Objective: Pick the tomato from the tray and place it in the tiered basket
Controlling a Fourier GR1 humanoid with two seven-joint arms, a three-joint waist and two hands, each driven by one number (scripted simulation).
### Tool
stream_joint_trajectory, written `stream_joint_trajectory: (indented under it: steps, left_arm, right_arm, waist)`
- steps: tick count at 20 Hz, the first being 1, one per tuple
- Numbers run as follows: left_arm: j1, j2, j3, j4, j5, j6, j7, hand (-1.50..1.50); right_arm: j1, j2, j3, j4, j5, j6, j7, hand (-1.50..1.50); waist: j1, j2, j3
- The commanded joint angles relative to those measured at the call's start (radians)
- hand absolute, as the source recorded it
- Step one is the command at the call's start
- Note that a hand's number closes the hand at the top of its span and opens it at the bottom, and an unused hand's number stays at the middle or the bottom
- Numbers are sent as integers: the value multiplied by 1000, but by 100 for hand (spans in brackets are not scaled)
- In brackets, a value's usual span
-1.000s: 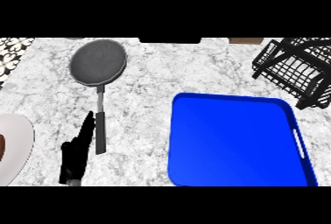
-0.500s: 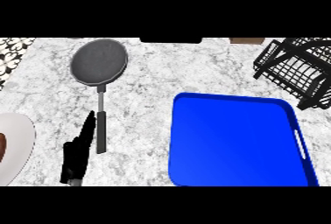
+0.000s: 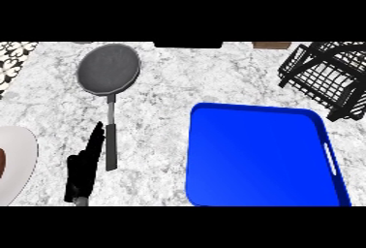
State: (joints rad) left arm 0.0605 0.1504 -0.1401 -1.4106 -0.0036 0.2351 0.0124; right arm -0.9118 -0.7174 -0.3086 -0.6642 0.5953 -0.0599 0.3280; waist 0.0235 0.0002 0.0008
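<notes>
A kitchen, by the look of the things here. White and grey marble counter top (image 3: 178, 82), like in a home kitchen. Grey frying pan (image 3: 109, 70) lying far on the left, its long handle pointing near. Big blue tray (image 3: 261, 155) on the right side. Black wire basket (image 3: 328, 77) far on the right. Edge of a white plate (image 3: 18, 160) near on the left. All cooking and food things.

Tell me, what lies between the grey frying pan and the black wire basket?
In the head view, only bare marble counter lies between the grey round frying pan and the black wire tiered basket; the blue tray sits nearer, below that stretch.
</notes>
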Motion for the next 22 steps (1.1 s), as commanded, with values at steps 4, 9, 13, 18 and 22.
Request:
stream_joint_trajectory:
  steps: [4, 9, 13, 18, 22]
  left_arm:
    - [2, -2, 16, 48, -7, 3, -20, 0]
    - [-7, 5, 24, 36, 9, -19, 20, 0]
    - [33, -9, 1, -5, -11, -2, 6, 0]
    - [10, -17, 25, 41, 6, -7, -6, 0]
    - [41, -37, 6, 15, -20, 27, 3, 0]
  right_arm:
    - [-19, 32, -179, 143, -172, -38, -142, -150]
    - [-42, 81, -262, 122, -268, -89, -195, -150]
    - [-51, 23, -294, 76, -283, -144, -229, -150]
    - [-17, -88, -361, 83, -267, -308, -207, -150]
    - [100, -197, -448, 54, -337, -246, -184, -150]
  waist:
    - [7, 13, 1]
    - [-7, 6, 1]
    - [-15, -1, 0]
    - [-25, 3, -1]
    - [-50, -6, 0]
